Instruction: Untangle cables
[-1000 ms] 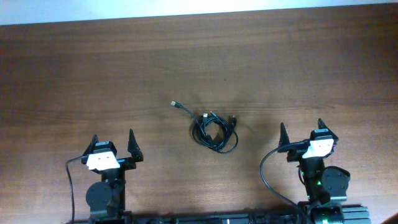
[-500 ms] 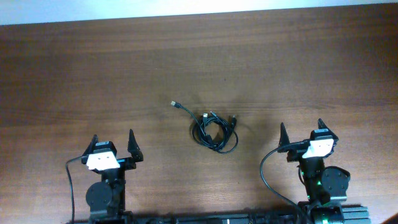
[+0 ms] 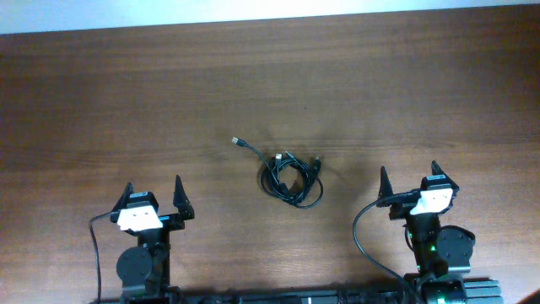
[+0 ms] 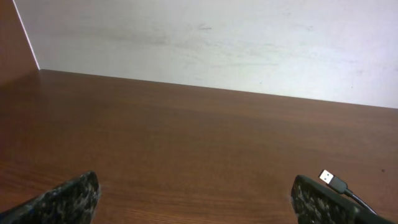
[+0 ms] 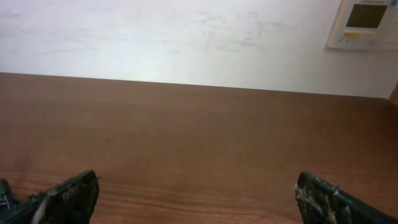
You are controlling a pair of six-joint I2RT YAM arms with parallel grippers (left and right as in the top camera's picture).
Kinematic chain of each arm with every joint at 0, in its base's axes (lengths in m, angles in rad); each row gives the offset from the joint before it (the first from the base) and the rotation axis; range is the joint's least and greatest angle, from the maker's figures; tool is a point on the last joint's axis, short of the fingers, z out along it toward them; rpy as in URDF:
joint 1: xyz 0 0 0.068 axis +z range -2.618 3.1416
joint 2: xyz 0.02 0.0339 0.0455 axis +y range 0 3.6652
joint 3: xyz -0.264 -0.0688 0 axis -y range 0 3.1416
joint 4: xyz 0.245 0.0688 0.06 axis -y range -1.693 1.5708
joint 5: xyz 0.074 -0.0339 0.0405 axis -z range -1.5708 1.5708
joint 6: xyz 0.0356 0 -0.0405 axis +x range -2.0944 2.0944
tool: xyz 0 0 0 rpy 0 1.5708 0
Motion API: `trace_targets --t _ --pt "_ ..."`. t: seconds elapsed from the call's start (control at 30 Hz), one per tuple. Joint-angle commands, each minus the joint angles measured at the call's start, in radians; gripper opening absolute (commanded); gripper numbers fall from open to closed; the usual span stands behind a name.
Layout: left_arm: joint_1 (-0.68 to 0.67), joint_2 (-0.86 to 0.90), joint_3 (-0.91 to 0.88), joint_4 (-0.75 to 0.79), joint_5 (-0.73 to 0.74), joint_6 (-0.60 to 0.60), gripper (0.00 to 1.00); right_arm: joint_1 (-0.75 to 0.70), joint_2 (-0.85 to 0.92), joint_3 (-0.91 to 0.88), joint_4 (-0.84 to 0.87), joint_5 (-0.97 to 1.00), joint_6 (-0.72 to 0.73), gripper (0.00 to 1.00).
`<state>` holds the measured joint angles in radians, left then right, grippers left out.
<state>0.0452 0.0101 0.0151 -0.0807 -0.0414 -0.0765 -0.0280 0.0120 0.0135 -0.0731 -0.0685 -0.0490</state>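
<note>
Because the cables (image 3: 292,179) lie knotted in one tight coil on the wooden table (image 3: 126,101), between the arms and apart from both, a pinch into the mass could catch several strands and cinch the knot; the loose USB plug (image 3: 237,140) looks safer. The left gripper (image 3: 153,187) and right gripper (image 3: 410,172) both stand spread wide, holding and touching nothing.

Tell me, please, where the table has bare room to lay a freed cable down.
Bare wood spans the far half of the table and either side of the cables. The centre is crowded, between the open left hand and right hand.
</note>
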Motion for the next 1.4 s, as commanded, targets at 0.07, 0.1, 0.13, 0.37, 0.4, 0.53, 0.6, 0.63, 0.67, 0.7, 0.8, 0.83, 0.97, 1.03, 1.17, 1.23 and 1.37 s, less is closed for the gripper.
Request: trace_targets --t 0.07,0.1,0.13,0.37,0.4,0.53,0.6,0.63,0.67,0.7,0.8,0.83,0.97,1.03,1.17,1.23,1.37 --pt "-0.003 -0.004 -0.006 0.001 0.000 -0.013 0.99 0.008 -0.008 -0.008 -0.002 0.020 0.000 0.99" --pt "-0.003 -0.004 -0.006 0.001 0.000 -0.013 0.99 0.008 -0.008 -0.008 -0.002 0.020 0.000 0.99" --pt "-0.003 -0.004 -0.006 0.001 0.000 -0.013 0.99 0.008 -0.008 -0.008 -0.002 0.020 0.000 0.99" --pt "-0.003 -0.004 -0.006 0.001 0.000 -0.013 0.99 0.008 -0.008 -0.008 -0.002 0.020 0.000 0.99" --pt "-0.003 -0.004 -0.006 0.001 0.000 -0.013 0.99 0.008 -0.008 -0.008 -0.002 0.020 0.000 0.99" --pt "-0.003 -0.004 -0.006 0.001 0.000 -0.013 0.99 0.008 -0.008 -0.008 -0.002 0.020 0.000 0.99" --pt "-0.003 -0.004 -0.006 0.001 0.000 -0.013 0.99 0.008 -0.008 -0.008 -0.002 0.020 0.000 0.99" --pt "-0.003 -0.004 -0.006 0.001 0.000 -0.013 0.99 0.008 -0.008 -0.008 -0.002 0.020 0.000 0.99" --pt "-0.003 -0.004 -0.006 0.000 0.000 -0.013 0.99 0.008 -0.008 -0.008 -0.002 0.020 0.000 0.99" --pt "-0.003 -0.004 -0.006 0.001 0.000 -0.013 0.99 0.008 -0.008 -0.008 -0.002 0.020 0.000 0.99" --pt "-0.003 -0.004 -0.006 0.001 0.000 -0.013 0.99 0.008 -0.008 -0.008 -0.002 0.020 0.000 0.99" --pt "-0.003 -0.004 -0.006 0.001 0.000 -0.013 0.99 0.008 -0.008 -0.008 -0.002 0.020 0.001 0.99" --pt "-0.003 -0.004 -0.006 0.001 0.000 -0.013 0.99 0.008 -0.008 -0.008 -0.002 0.020 0.000 0.99" --pt "-0.003 -0.004 -0.006 0.001 0.000 -0.013 0.99 0.008 -0.008 -0.008 -0.002 0.020 0.000 0.99" --pt "-0.003 -0.004 -0.006 0.000 0.000 -0.013 0.99 0.008 -0.008 -0.008 -0.002 0.020 0.000 0.99" --pt "-0.003 -0.004 -0.006 0.004 0.000 -0.013 0.99 0.008 -0.008 -0.008 -0.002 0.020 0.000 0.99" --pt "-0.003 -0.004 -0.006 0.001 0.000 -0.013 0.99 0.008 -0.008 -0.008 -0.002 0.020 0.000 0.99"
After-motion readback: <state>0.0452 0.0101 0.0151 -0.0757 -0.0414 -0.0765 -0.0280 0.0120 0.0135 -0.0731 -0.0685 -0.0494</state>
